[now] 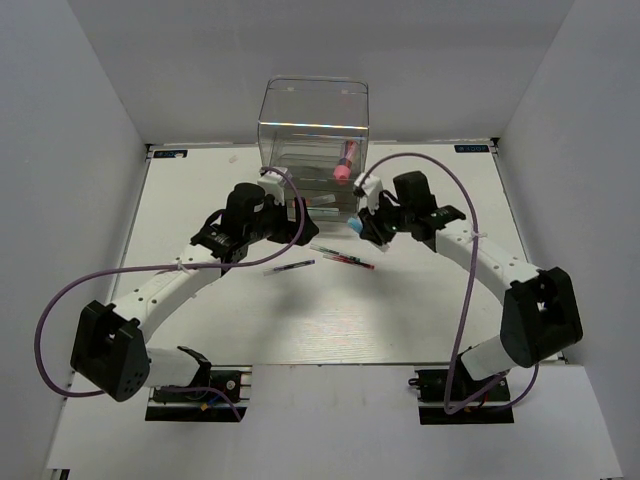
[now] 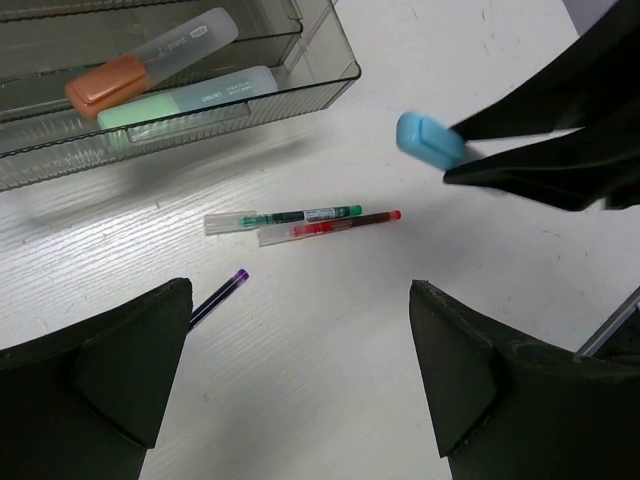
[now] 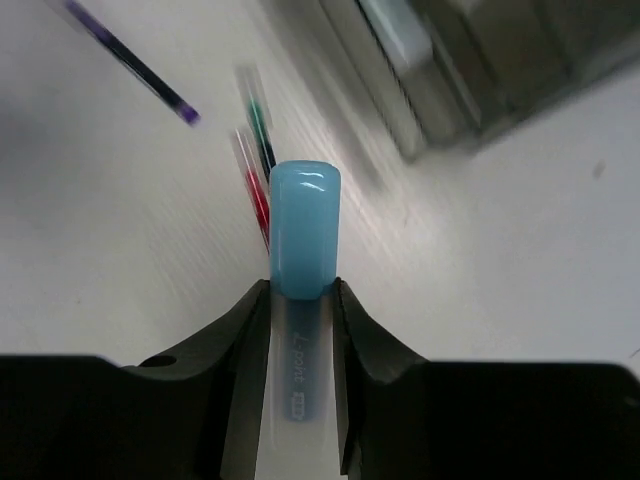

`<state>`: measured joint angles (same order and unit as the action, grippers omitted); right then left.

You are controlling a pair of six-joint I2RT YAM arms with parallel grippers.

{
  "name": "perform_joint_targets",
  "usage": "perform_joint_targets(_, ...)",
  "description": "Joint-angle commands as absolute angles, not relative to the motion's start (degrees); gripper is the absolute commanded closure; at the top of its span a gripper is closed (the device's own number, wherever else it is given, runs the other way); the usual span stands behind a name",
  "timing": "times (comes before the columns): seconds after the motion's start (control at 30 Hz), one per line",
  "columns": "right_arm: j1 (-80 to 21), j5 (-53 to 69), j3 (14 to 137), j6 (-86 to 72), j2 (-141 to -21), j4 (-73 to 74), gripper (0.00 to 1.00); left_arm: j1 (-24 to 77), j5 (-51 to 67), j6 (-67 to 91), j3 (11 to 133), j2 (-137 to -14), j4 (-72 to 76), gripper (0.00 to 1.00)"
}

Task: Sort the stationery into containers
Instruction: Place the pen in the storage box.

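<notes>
My right gripper [image 3: 302, 292] is shut on a light-blue marker [image 3: 303, 225], which hangs above the table with its cap sticking out past the fingertips. In the top view this marker [image 1: 357, 226] sits just in front of the clear organizer [image 1: 313, 125]. A pink tube [image 1: 345, 161] stands in the organizer's top bin. An open drawer [image 2: 320, 85] holds an orange-capped marker [image 2: 105, 86] and a green marker [image 2: 190, 100]. My left gripper [image 2: 300, 380] is open over bare table. On the table lie a green pen [image 2: 290, 216], a red pen [image 2: 345, 224] and a purple pen [image 2: 222, 295].
White walls close in the table on three sides. Purple cables loop from both arms over the table's sides. My right gripper's black fingers [image 2: 560, 130] reach into the left wrist view from the right, close to the left gripper.
</notes>
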<state>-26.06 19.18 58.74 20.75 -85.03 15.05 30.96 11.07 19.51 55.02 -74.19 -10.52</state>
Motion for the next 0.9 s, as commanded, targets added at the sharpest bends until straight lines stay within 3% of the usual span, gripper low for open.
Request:
perform_joint_targets(0.0, -28.1, 25.2, 66.9, 30.5, -84.7, 16.6, 1.00, 30.9, 9.4, 20.3, 56.9, -74.4, -11.5, 0.01)
perform_joint_targets(0.37, -35.2, 18.7, 88.1, 48.5, -100.7, 22.8, 0.98, 30.9, 6.7, 20.3, 56.9, -74.9, -12.0, 0.01)
perform_joint_targets(0.87, -36.2, 9.5, 94.2, 55.6, -112.4, 12.3, 0.98, 30.9, 5.5, 20.3, 57.4, -75.4, -12.6, 0.01)
